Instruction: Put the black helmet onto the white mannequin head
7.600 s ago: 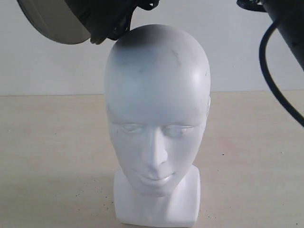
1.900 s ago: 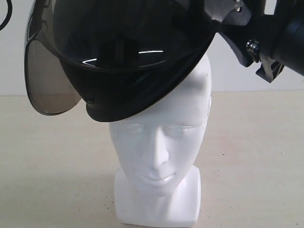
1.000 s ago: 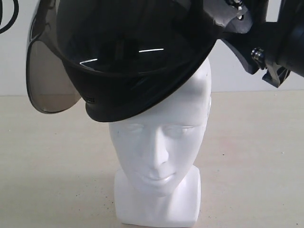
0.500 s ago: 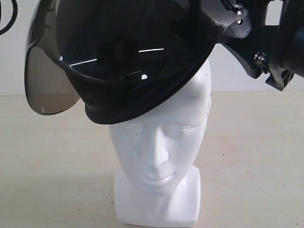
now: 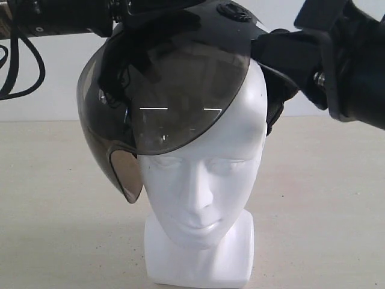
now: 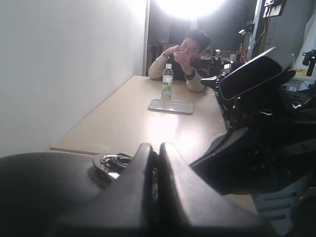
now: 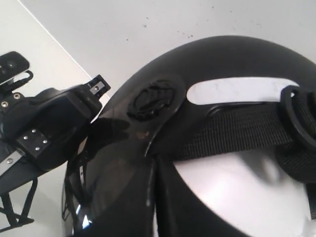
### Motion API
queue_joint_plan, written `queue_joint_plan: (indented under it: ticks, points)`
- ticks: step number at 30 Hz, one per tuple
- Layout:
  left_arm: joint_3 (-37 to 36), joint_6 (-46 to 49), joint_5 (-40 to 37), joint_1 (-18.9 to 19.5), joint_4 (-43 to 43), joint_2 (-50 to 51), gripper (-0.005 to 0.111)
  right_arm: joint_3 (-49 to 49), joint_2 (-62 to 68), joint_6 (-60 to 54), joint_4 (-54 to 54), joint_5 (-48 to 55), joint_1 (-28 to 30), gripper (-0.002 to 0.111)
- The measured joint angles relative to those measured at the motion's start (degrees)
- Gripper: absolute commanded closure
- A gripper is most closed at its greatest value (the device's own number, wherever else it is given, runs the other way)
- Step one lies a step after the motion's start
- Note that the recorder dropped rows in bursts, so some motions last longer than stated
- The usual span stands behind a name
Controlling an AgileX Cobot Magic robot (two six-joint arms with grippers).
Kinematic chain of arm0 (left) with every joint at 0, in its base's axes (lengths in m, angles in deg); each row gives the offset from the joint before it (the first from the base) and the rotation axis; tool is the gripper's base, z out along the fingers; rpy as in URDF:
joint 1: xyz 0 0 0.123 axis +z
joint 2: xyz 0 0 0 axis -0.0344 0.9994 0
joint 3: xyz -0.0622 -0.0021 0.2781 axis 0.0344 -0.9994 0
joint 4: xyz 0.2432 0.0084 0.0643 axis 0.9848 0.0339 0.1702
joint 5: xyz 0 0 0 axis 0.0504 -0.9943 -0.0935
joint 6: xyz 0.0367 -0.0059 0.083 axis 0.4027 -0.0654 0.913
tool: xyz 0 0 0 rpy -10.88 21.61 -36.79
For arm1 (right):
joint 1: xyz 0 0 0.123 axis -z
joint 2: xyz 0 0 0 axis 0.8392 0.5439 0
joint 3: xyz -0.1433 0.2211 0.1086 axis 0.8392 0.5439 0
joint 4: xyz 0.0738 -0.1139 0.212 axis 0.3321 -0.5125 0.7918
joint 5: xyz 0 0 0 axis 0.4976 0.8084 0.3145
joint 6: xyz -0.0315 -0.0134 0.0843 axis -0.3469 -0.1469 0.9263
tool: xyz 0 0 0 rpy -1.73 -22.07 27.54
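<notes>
The black helmet (image 5: 201, 15) sits tilted on top of the white mannequin head (image 5: 201, 180). Its smoky visor (image 5: 174, 90) hangs over the forehead and the head's left-of-view side, while the face below shows. My left gripper (image 5: 120, 11) is shut on the helmet's upper left rim; in the left wrist view its fingers (image 6: 159, 150) press together beside a metal visor pivot (image 6: 106, 165). From the right, my right gripper (image 5: 267, 51) is shut on the helmet's side edge (image 7: 154, 168). A black strap (image 7: 237, 133) crosses the white head (image 7: 232, 192).
The head stands on a tan table (image 5: 325, 198) before a white wall. Black cables (image 5: 12, 72) hang at the upper left. Far down the table the left wrist view shows a bottle (image 6: 167, 81), a tray (image 6: 171, 105) and a seated person (image 6: 185, 54).
The helmet has come down over the crown and swung round, so the visor now hangs in front. Both arms have dropped with it.
</notes>
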Motion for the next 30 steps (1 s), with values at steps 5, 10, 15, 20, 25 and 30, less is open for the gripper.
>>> queue_joint_plan:
  ticks: [5, 10, 15, 20, 25, 30]
  points:
    - [0.00, 0.00, -2.57, -1.61, 0.24, -0.09, 0.102, 0.00, 0.00, -0.27, 0.00, 0.24, 0.03, 0.109]
    - [0.09, 0.00, -3.34, -2.16, 0.70, -0.11, 0.102, 0.00, -2.16, -3.43, -0.09, 1.75, 0.13, 0.109]
    - [0.13, 0.00, -3.34, -2.28, 0.80, -0.11, 0.102, 0.00, -9.26, -7.42, -0.23, 4.00, 0.13, 0.109]
    - [0.13, 0.00, -3.34, -2.28, 0.80, -0.11, 0.102, 0.00, -15.69, -13.48, -0.23, 11.93, 0.16, 0.109]
    - [0.36, -0.45, -3.34, -2.28, 1.49, -0.11, 0.102, -0.39, -20.25, -16.58, -0.63, 21.18, 2.53, 0.104]
    - [0.36, -0.57, -3.34, -2.28, 1.49, -0.11, 0.102, -4.73, -21.35, -16.88, -0.87, 29.59, 8.98, 0.071]
